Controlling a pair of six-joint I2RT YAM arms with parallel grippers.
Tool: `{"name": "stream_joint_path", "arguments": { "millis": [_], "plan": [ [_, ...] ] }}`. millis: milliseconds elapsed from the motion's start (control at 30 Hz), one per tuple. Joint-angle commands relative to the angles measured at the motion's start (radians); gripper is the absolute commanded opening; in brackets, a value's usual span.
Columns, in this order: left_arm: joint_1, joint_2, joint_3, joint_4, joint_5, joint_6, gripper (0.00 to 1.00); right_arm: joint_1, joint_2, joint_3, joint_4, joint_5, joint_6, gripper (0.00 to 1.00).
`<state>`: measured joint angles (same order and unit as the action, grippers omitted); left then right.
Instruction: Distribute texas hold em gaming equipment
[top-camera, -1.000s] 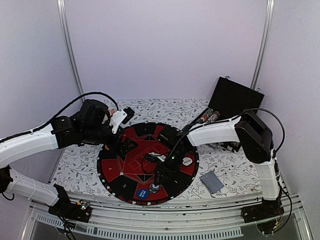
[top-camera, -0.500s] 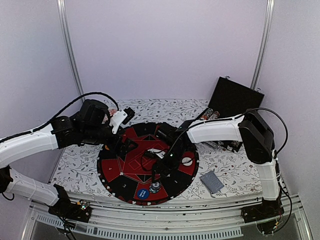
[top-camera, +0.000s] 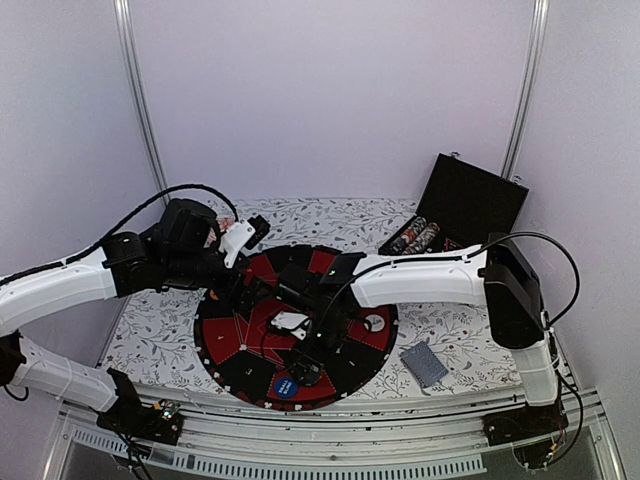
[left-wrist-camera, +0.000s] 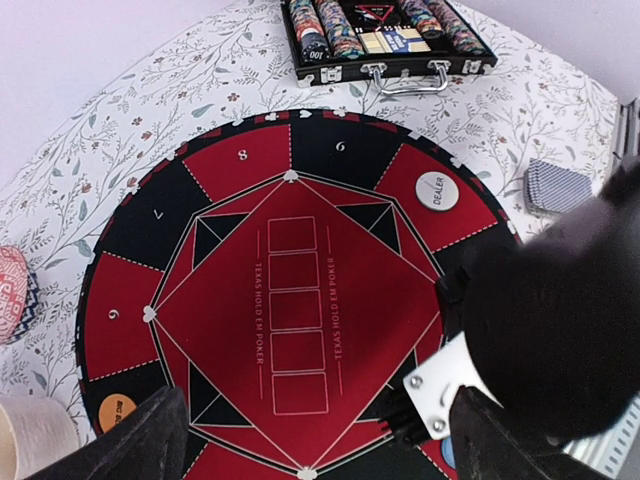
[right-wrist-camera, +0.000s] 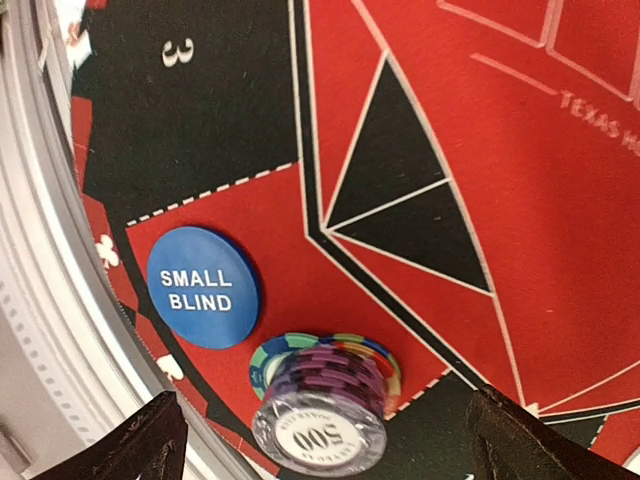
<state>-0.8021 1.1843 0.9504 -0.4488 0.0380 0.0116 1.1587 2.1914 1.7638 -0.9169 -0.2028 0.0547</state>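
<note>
The round poker mat (top-camera: 222, 335) covers part of the tabletop (top-camera: 460, 340). The right pincer (right-wrist-camera: 335, 455), narrow a second ago, has just sprung wide. The stack of striped poker chips (right-wrist-camera: 320, 415) now stands free directly beneath its spread fingers, with the blue SMALL BLIND disc (right-wrist-camera: 203, 286) just beside the stack. That seat looks served, so another stack is likely next. The left pincer (left-wrist-camera: 320, 455) hangs wide and empty, the mat's centre below it.

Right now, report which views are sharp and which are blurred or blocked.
Top view: even, soft light, no glare, but the poker mat print is too small to read. Left wrist view: mat lettering crisp; the right arm is a dark blurred mass. Right wrist view: blue disc sharp, chip stack slightly soft, fingers blurred.
</note>
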Motion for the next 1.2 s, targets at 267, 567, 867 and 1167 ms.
{"name": "stream_joint_path", "arguments": {
  "millis": [267, 567, 867, 1167],
  "plan": [
    [0.027, -0.019, -0.004, -0.004, -0.019, 0.016, 0.93, 0.033, 0.093, 0.052, -0.061, 0.104, 0.003, 0.93],
    [0.04, -0.038, -0.006, -0.012, -0.023, 0.017, 0.93, 0.057, 0.113, 0.061, -0.091, 0.192, 0.022, 0.86],
    [0.046, -0.033, -0.004, -0.014, -0.021, 0.022, 0.93, 0.099, 0.132, 0.077, -0.126, 0.269, 0.041, 0.78],
    [0.048, -0.031, -0.007, -0.014, -0.016, 0.024, 0.94, 0.099, 0.111, 0.082, -0.125, 0.277, 0.04, 0.54]
  ]
}}
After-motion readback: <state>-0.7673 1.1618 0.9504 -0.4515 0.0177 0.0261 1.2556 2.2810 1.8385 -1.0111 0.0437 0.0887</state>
